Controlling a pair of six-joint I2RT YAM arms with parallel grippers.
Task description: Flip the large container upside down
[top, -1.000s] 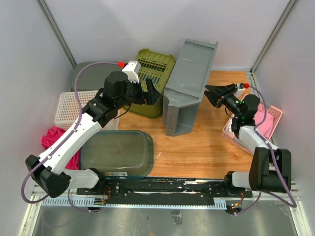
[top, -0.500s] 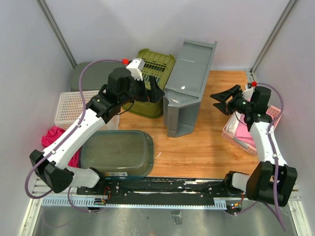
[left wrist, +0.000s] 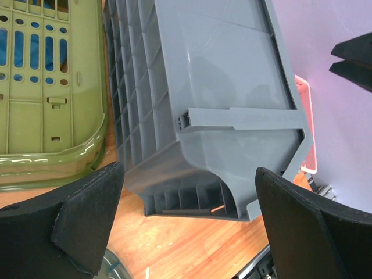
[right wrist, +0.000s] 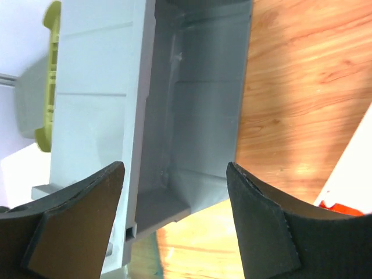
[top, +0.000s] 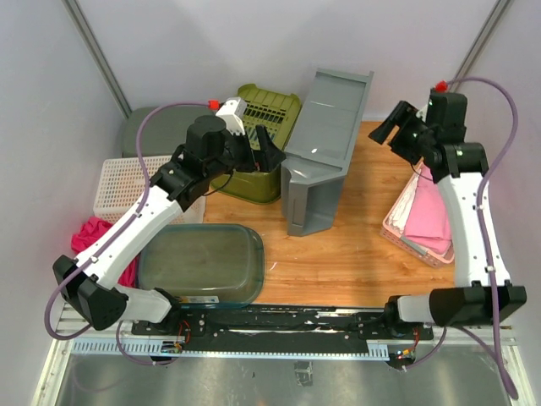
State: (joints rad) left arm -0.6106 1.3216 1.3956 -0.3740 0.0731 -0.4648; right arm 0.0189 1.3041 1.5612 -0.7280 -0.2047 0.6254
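Observation:
The large grey container (top: 325, 144) lies on its side in the middle of the wooden table, its open side facing right and its ribbed base facing left. My left gripper (top: 266, 152) is open and empty, just left of the container's near left corner, above the green basket. In the left wrist view the ribbed base and handle (left wrist: 221, 87) fill the space ahead of the gripper (left wrist: 186, 232). My right gripper (top: 396, 131) is open and empty, raised to the right of the container. The right wrist view looks into the container's hollow (right wrist: 197, 104) between the gripper's (right wrist: 174, 226) spread fingers.
A green slotted basket (top: 266, 114) lies against the container's left side. A clear tub (top: 203, 262) sits front left, a white basket (top: 127, 182) and pink cloth (top: 89, 237) far left. A pink basket (top: 427, 216) holding cloth stands at the right edge.
My right arm has risen and swung back and to the right, away from the container's open side. My left gripper has edged a little towards the container. The container has hardly moved.

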